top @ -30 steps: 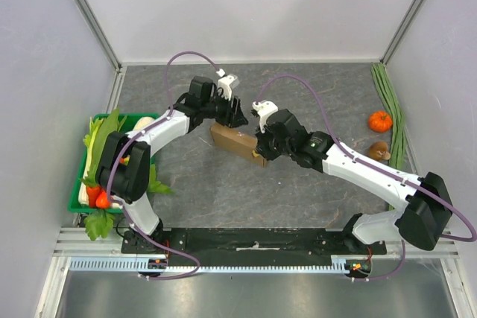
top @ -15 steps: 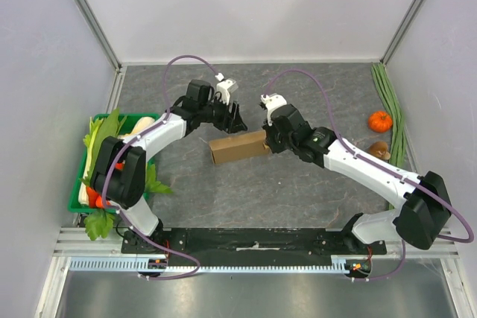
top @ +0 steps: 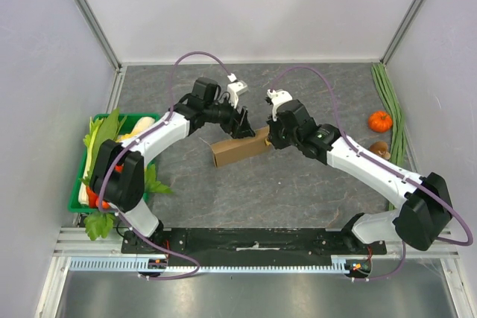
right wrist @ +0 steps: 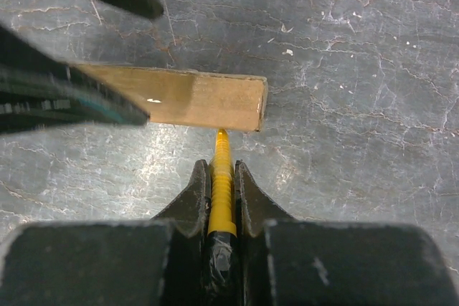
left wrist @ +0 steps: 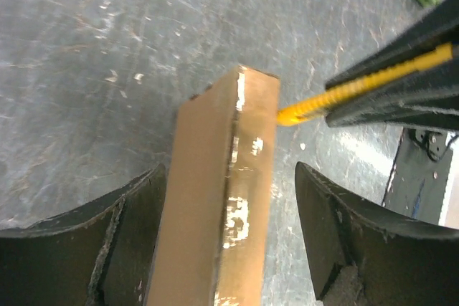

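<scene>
A long brown cardboard box lies on the grey table near the middle. My left gripper straddles its far end; in the left wrist view the box stands between the open fingers with a gap on the right side. My right gripper is shut on a yellow ridged tool with a black taped handle. The tool's tip meets the side of the box near its right end. The same yellow tool shows in the left wrist view beside the box corner.
A green basket of leafy vegetables and red produce sits at the left edge. At the right lie long green stalks, an orange fruit and a brown item. Walls close in on three sides.
The box has swung from slanting down-right to slanting up-right. My left gripper moved right and down over its far end. My right gripper shifted up and right with the tool.
</scene>
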`<state>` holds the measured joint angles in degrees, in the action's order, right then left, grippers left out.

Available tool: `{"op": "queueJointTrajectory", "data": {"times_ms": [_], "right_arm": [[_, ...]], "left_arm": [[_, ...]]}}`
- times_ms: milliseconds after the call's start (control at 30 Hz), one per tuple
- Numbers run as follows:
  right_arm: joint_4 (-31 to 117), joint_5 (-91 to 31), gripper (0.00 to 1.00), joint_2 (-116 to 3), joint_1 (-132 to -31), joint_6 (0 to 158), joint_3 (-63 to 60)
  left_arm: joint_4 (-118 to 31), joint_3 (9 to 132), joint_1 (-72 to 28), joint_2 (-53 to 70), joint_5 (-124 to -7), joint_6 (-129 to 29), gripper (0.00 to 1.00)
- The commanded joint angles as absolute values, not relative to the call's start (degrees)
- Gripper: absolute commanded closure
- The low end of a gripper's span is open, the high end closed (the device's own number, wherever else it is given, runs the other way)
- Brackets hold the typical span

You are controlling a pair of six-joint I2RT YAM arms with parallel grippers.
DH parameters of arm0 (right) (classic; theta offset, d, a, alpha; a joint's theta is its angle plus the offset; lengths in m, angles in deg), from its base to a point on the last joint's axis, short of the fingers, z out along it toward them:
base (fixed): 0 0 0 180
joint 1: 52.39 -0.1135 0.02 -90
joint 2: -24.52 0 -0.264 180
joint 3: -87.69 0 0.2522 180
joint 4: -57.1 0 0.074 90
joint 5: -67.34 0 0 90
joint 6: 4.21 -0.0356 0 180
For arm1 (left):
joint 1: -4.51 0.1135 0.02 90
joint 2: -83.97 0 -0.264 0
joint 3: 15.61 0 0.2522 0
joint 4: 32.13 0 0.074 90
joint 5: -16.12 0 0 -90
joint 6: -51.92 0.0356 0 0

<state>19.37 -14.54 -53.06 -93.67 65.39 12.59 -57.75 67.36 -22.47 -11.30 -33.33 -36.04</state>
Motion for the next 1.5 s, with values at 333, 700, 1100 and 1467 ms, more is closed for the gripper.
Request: {"op": "queueJointTrajectory", "data": {"times_ms": [333, 700, 1100, 1467], "right_arm": [[22.51, -17.65, 1.0, -50.54, -90.71, 62.68, 11.7], [25.94, -18.87, 1.0, -42.73, -88.08, 61.62, 18.82], [26.63, -13.78, 1.0, -36.21, -86.49, 62.68, 19.52], [32.26, -16.06, 1.0, -32.96, -86.32, 61.54, 25.75]], "left_arm": [[-64.87, 67.06, -27.91, -12.8, -38.18, -27.97, 0.26], [-62.94, 62.49, -31.78, -11.39, -49.01, -21.03, 0.45], [-57.32, 56.53, -36.44, -7.88, -62.62, -9.81, 0.64], [-53.27, 49.3, -39.52, -5.15, -67.47, -10.55, 0.62]]}}
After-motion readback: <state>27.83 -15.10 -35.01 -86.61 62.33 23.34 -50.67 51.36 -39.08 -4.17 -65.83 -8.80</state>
